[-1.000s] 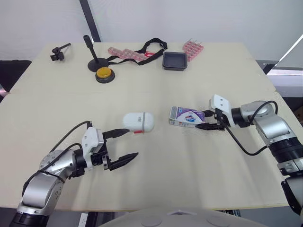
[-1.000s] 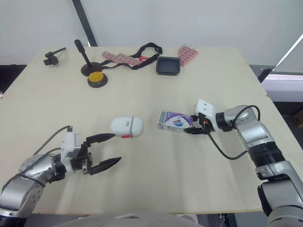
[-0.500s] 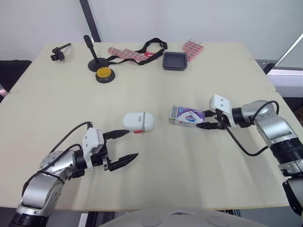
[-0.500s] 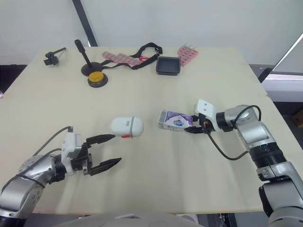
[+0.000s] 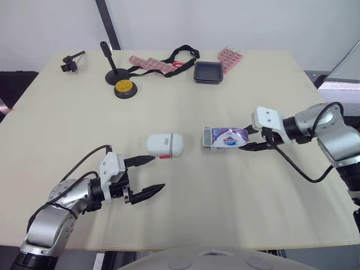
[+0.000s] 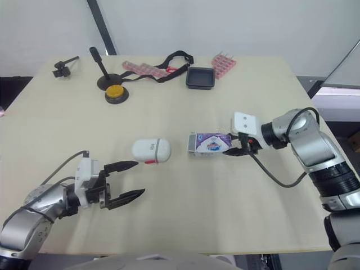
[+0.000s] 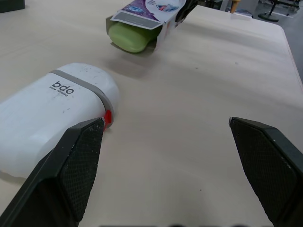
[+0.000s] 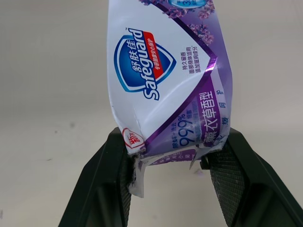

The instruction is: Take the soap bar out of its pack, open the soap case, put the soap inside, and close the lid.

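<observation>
Visibly, green soap fills open pack.

L: left arm comes in from 7 o'clock, forearm low and pointing toward 3 o'clock. The left hand is wide open, its two black fingers splayed with nothing between them. A white wrist block sits behind the fingers, and a black cable loops off it back along the forearm.

R: right arm enters from 3 o'clock, elbow bent, forearm pointing toward 9 o'clock. The right hand is clamped on the pack, both fingers pressing its crimped end from opposite sides. A black cable sags from the wrist back toward the elbow.

Hands well apart, tips roughly facing each other.
</observation>
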